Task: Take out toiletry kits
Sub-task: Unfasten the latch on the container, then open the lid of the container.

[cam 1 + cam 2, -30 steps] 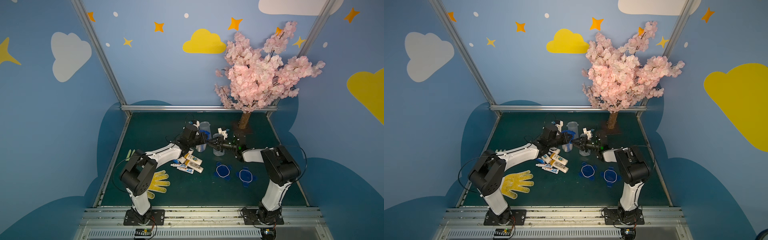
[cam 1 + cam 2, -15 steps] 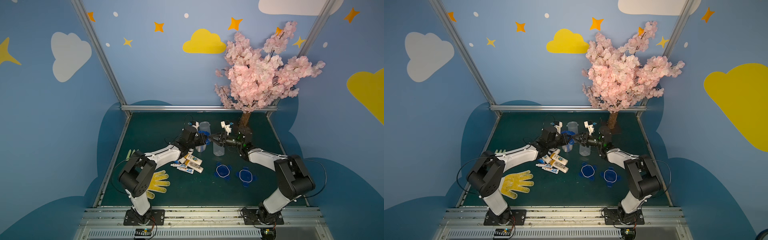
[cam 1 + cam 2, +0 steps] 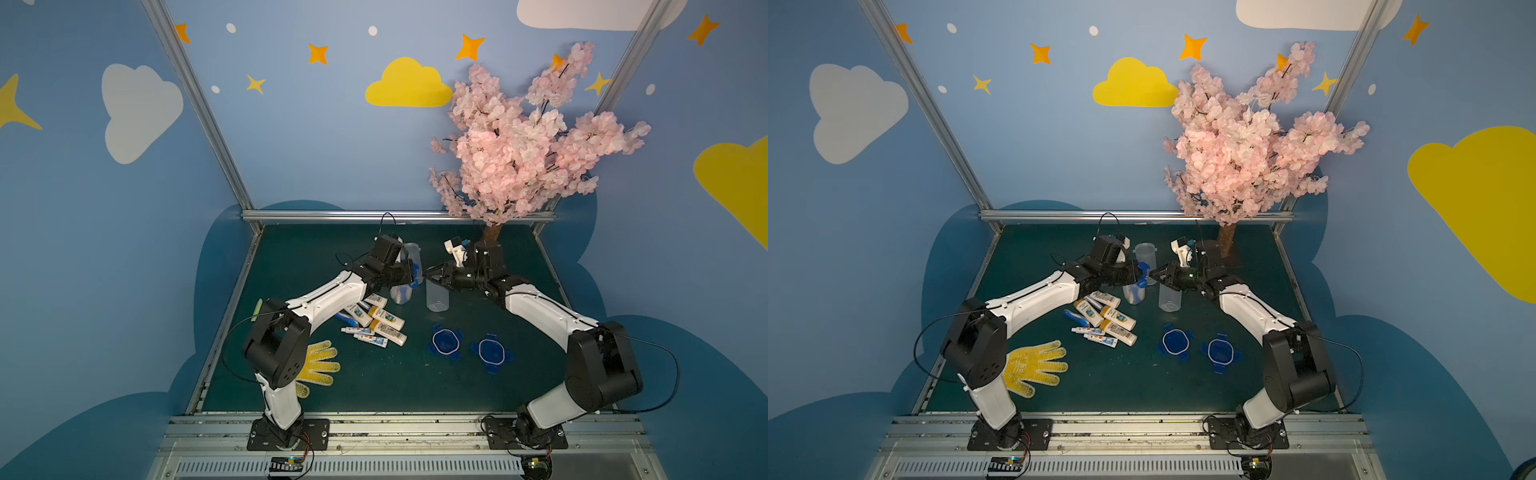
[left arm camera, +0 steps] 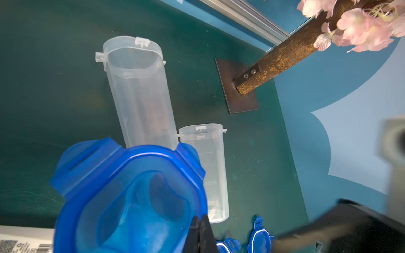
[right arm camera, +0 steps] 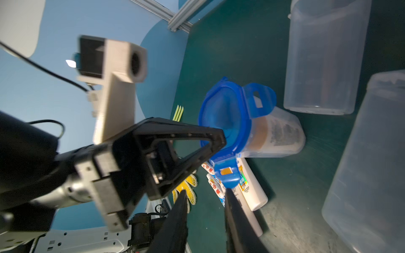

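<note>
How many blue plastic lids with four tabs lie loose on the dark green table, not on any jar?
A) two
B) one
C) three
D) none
A: two blue four-tabbed lids lie flat on the dark green table; the third lid is on the mouth of a clear plastic jar, pinched by the left gripper.

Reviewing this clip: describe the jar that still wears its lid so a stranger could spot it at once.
From the pink blossom tree at the table's back right, look toward the middle, where three clear jars sit. The jar nearest the toiletries pile is meant: it alone carries a blue lid, pinched by the left gripper.
</note>
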`<state>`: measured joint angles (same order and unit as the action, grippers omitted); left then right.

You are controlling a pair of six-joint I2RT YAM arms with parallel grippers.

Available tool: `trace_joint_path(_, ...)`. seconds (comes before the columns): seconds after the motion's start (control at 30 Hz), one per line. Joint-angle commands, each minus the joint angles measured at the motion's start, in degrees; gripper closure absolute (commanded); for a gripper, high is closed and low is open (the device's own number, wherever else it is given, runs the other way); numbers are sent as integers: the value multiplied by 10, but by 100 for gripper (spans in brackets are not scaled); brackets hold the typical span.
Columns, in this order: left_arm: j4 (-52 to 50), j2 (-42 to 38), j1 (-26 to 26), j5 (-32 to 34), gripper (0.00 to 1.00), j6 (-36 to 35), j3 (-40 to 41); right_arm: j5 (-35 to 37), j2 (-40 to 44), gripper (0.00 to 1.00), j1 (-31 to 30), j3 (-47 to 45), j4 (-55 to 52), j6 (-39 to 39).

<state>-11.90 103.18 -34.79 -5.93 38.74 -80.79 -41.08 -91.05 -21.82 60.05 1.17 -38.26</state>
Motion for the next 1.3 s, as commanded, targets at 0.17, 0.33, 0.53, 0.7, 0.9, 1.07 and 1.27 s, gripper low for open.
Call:
trace_joint_path(0.17, -42, -37, -3, -3, 98, -20, -34, -7, -76, 54, 4, 64, -11, 8)
trace_joint_path(0.33, -45, -49, 1, 32, 98, -27, 1, -34, -124, 52, 11, 85, 54, -39)
trace_joint_path(0.53, -25, -19, 21, 27, 98, -12, 26, -49, -170, 51, 11, 108, 102, -79)
trace_joint_path(0.7, -19, 8, 24, 15, 98, -9, 21, -69, -192, 55, 11, 113, 157, -115)
trace_joint_path(0.9, -19, 13, 26, 10, 98, -10, 23, -77, -197, 65, 11, 108, 228, -148)
trace_joint_path(1.07, -22, 14, 28, 10, 98, -12, 24, -82, -198, 79, 10, 114, 246, -156)
trace_joint_path(1.27, -22, 20, 29, 2, 98, -9, 23, -82, -194, 98, 10, 118, 209, -131)
